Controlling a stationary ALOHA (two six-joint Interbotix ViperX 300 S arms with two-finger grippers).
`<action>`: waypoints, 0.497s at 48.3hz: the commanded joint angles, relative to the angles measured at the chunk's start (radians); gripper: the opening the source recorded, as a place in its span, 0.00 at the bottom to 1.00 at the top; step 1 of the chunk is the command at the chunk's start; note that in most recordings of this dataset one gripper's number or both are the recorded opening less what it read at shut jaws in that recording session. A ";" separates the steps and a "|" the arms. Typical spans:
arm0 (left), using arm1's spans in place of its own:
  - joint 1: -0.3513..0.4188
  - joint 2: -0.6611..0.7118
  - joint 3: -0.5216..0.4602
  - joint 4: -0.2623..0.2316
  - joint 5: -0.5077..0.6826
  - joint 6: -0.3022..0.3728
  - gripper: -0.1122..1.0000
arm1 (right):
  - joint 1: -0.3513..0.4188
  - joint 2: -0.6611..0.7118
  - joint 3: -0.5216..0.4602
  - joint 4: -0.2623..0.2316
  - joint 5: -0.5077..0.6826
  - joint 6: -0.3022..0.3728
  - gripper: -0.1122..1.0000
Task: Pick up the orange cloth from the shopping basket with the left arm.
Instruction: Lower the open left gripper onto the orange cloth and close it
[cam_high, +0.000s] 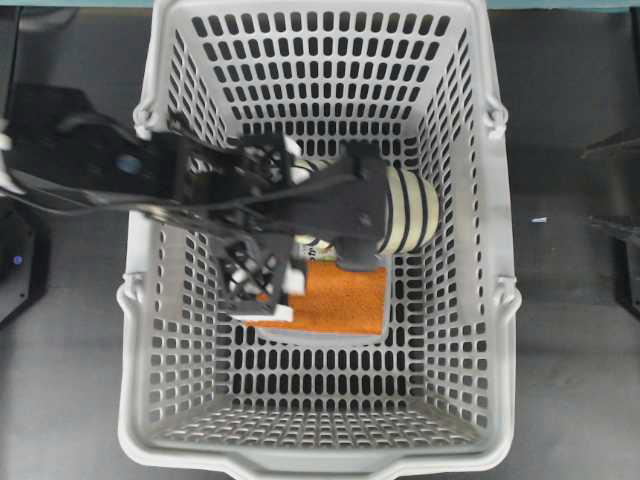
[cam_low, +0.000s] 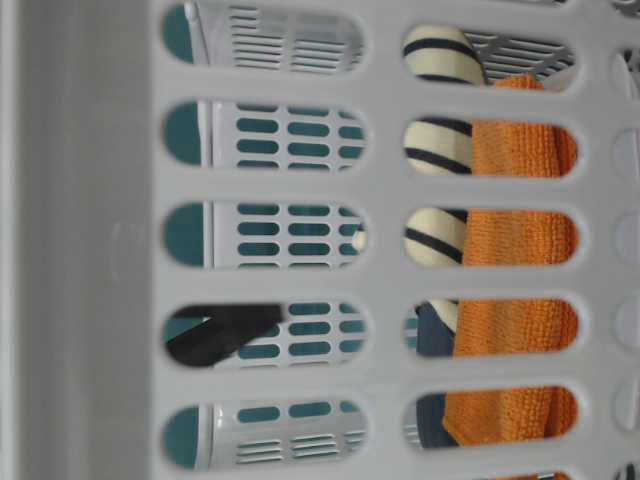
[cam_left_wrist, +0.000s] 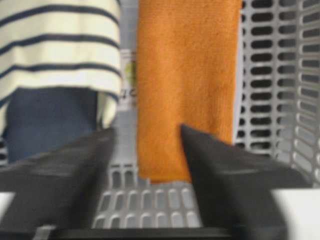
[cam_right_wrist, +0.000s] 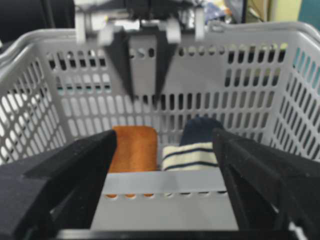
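The orange cloth (cam_high: 340, 298) lies flat on the floor of the grey shopping basket (cam_high: 505, 200), beside a navy and cream striped slipper (cam_high: 408, 215). The left arm reaches in from the left. Its gripper (cam_high: 275, 295) hangs over the cloth's left end. In the left wrist view the left gripper (cam_left_wrist: 147, 129) is open, with the near end of the cloth (cam_left_wrist: 185, 75) between the two black fingers and nothing held. My right gripper (cam_right_wrist: 164, 134) is open outside the basket, facing its near wall (cam_right_wrist: 165, 190); the left gripper (cam_right_wrist: 143, 95) shows beyond.
The basket's slotted walls (cam_left_wrist: 280, 75) close in all round the left gripper. The slipper (cam_left_wrist: 55, 45) lies just beside the cloth, with a small labelled strip (cam_left_wrist: 129, 75) between them. Dark table (cam_high: 570, 260) surrounds the basket.
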 joint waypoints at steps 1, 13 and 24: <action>-0.014 0.032 -0.037 0.003 0.005 -0.002 0.67 | -0.003 0.003 -0.021 0.003 -0.006 -0.003 0.76; -0.055 0.120 -0.046 0.003 0.003 0.002 0.89 | -0.003 0.000 -0.018 0.003 -0.006 -0.002 0.76; -0.066 0.172 -0.028 0.003 -0.032 0.000 0.89 | -0.003 0.000 -0.006 0.003 -0.015 -0.002 0.76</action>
